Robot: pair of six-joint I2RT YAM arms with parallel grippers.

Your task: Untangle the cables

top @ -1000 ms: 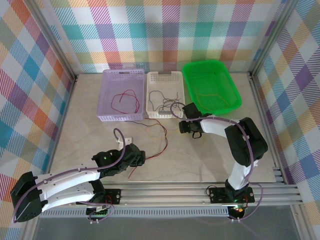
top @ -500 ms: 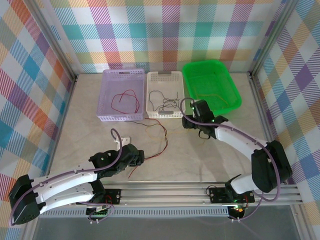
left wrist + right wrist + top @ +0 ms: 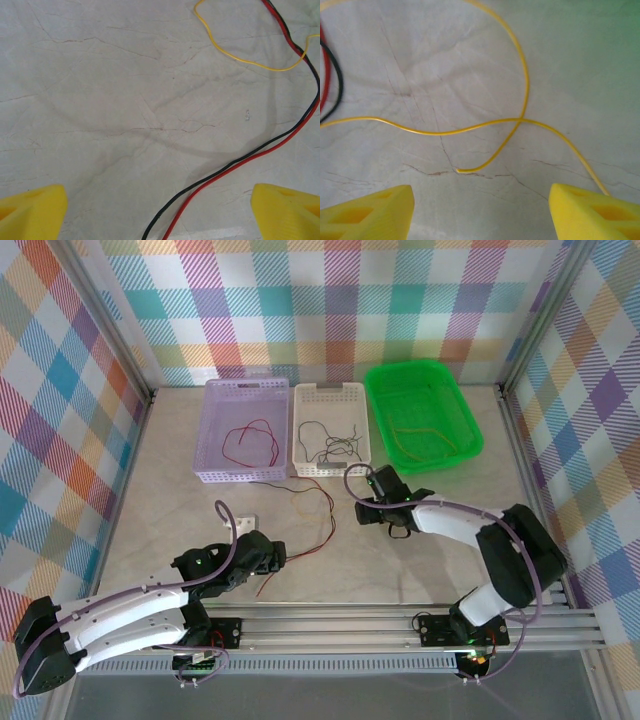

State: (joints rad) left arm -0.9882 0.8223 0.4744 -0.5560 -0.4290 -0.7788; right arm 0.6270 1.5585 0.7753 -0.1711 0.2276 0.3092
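A loose tangle of cables lies on the table between my arms: a red wire (image 3: 331, 525) and a black wire (image 3: 235, 161) run side by side, and a yellow wire (image 3: 470, 129) loops beside them. My left gripper (image 3: 278, 558) hovers low over the table and stands open (image 3: 157, 215); the red and black pair passes between its yellow fingers (image 3: 30, 210), untouched. My right gripper (image 3: 368, 506) is also open (image 3: 480, 215) above the yellow wire's free end (image 3: 459, 170). Nothing is held.
Three containers stand at the back: a lilac basket (image 3: 246, 386) with a red wire (image 3: 250, 440), a white basket (image 3: 330, 390) with black wires (image 3: 330, 445), and a green tray (image 3: 440, 367) with a yellow wire (image 3: 420, 430). Plaid walls enclose the table.
My right arm swung toward the green tray, then came back left and nearer, over the yellow wire. The left gripper stayed almost still above the red and black wires.
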